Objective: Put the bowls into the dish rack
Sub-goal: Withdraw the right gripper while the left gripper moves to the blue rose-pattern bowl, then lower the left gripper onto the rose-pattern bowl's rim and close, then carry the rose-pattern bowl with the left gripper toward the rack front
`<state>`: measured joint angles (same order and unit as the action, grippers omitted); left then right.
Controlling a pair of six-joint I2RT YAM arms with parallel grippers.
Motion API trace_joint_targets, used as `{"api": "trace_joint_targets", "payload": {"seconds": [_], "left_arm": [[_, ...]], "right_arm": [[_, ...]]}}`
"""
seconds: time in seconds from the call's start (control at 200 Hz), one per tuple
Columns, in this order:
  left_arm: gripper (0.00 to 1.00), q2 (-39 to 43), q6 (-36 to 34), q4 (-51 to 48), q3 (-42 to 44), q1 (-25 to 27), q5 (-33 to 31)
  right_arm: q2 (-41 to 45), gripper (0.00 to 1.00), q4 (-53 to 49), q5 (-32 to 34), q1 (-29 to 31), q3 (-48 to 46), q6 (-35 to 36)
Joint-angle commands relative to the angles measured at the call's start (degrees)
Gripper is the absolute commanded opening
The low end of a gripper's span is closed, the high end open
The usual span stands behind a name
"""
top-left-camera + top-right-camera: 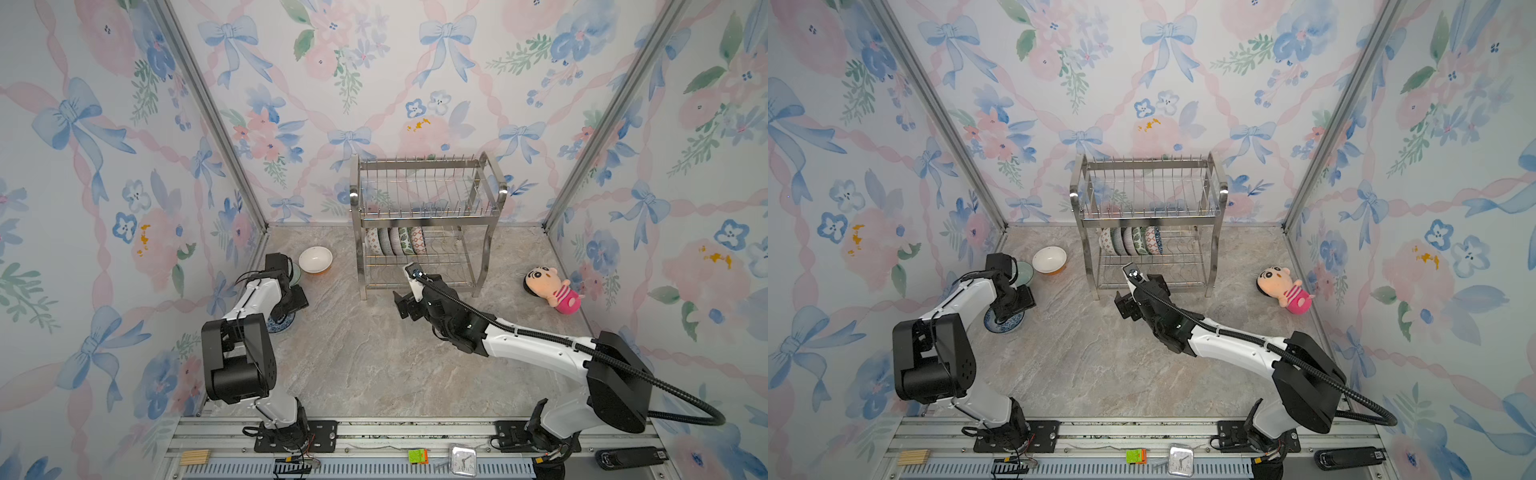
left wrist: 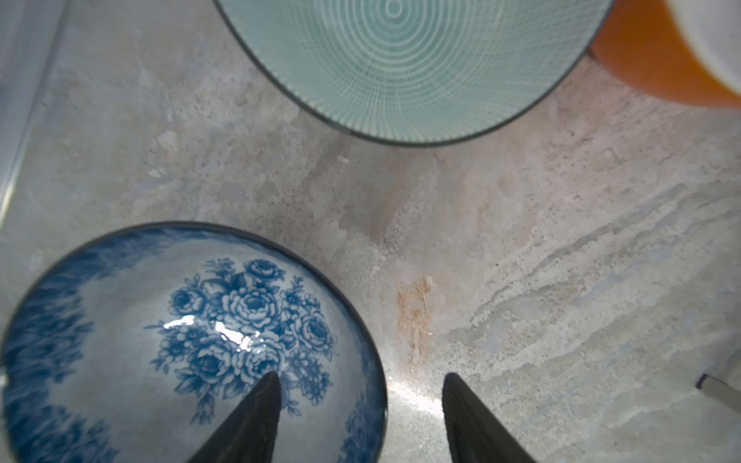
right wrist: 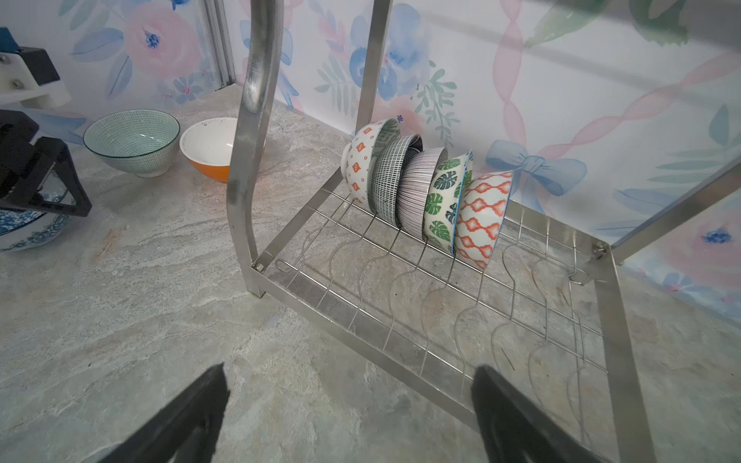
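Marble-look table (image 1: 374, 374). At its left the left gripper (image 2: 363, 381) points down over the blue bowl (image 2: 192, 340). Its jaws are apart and astride the rim, one finger inside the bowl and one outside, with a gap on both sides and no clamp. The blue bowl sits upright on the table.

Near the middle, the right gripper (image 3: 349, 385) is raised, just in front of the rack (image 3: 248, 168). Its jaws are wide apart and hold nothing.

Past the blue bowl is the green bowl (image 2: 401, 60), upright and partly under the left wrist in both top views. Just beside it is the orange bowl (image 1: 316, 259), upright with a white inside.

The rack stands at the back by the wall. Five racked bowls (image 3: 421, 188) stand on edge, packed in a row at the left end of the lower tier.

A doll (image 1: 548, 289) lies at the right, well apart from the rack.
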<state>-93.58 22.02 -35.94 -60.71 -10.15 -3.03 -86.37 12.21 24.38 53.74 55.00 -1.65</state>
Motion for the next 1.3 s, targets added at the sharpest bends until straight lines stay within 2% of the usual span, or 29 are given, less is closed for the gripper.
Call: {"api": "trace_joint_targets", "payload": {"seconds": [0.0,0.12,0.34,0.535,0.635,0.675,0.89,1.165,1.295], "left_arm": [[0.60,-0.8,-1.5,-0.3,-1.1,0.0,-1.9],[0.56,-1.0,-1.8,0.8,-0.1,0.0,-2.8],[0.36,-2.6,-2.5,1.1,0.6,-0.1,-3.6],[0.22,-2.5,-2.7,1.4,1.4,0.0,-3.2],[0.19,-2.1,-2.7,1.4,1.6,0.2,-3.3],[0.18,-1.9,-2.6,1.3,1.7,0.5,-3.3],[0.00,-1.1,-2.4,0.8,2.2,4.6,-4.3],[0.00,5.1,-1.3,-2.4,2.4,11.8,-7.0],[0.00,8.5,-0.6,-5.0,2.1,16.7,-7.7]], "right_arm": [[0.7,0.97,-1.9,-0.2,0.2,-0.4,-1.1],[-0.1,0.96,-3.6,-0.2,0.1,0.6,-1.7],[0.4,0.97,-4.0,-0.3,-0.1,0.0,-3.3],[1.5,0.97,-4.1,-0.3,-0.6,-0.9,-4.4],[1.8,0.97,-4.0,-0.3,-0.9,-1.1,-5.2],[1.9,0.97,-4.2,-0.3,-0.9,-1.1,-5.2],[2.6,0.97,-4.2,-0.4,-1.7,-0.9,-5.1],[2.7,0.96,-7.1,-2.7,-5.5,1.7,-6.1],[5.0,0.97,-7.1,-2.7,-7.6,0.0,-9.1]]}}
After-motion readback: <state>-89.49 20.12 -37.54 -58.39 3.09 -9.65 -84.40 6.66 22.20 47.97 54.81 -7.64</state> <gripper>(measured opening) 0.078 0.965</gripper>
